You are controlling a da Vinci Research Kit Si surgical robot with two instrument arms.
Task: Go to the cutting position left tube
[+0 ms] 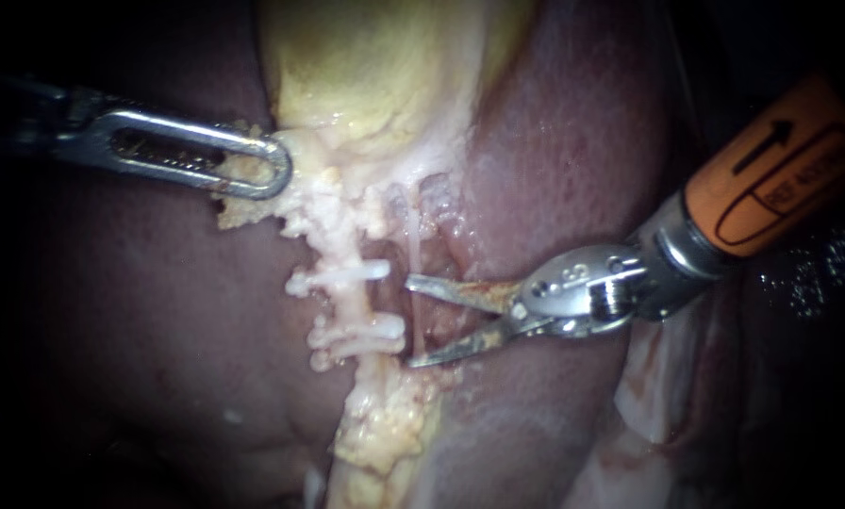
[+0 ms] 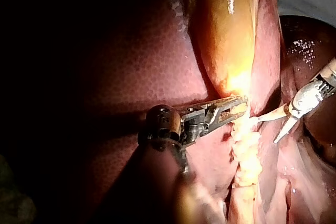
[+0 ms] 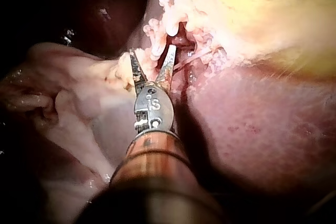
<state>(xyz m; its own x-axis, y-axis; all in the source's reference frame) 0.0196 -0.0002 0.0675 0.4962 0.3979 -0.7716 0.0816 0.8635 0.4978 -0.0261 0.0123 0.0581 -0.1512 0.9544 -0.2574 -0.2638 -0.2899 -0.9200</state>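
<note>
The right instrument (image 1: pixel 410 321) enters from the right with its two blades parted and nothing between them. The blade tips stand just right of the left tube (image 1: pixel 355 303), one level with the upper clip (image 1: pixel 342 276) and one level with the lower clips (image 1: pixel 358 337). The open span therefore brackets the bare stretch of tube between the clips, judged to be the intended cutting site. The blades do not yet straddle the tube; an advance to the left is required to bring it between them.

The left instrument (image 1: pixel 270 168) comes in from the left with its jaws closed on pale tissue (image 1: pixel 253 193) at the lower end of the gallbladder (image 1: pixel 375 66). This hold appears to draw the tissue leftward, keeping the tube taut and clear of the liver (image 1: pixel 555 141) so that the clips present side-on to the blades.

In the right wrist view the clipped tube lies ahead of the blade tips; contact cannot be confirmed.

Caution: a thin strand (image 1: pixel 411 226) runs just right of the tube, beyond the upper blade. The advance should pass it and keep both blades off the clips
</note>
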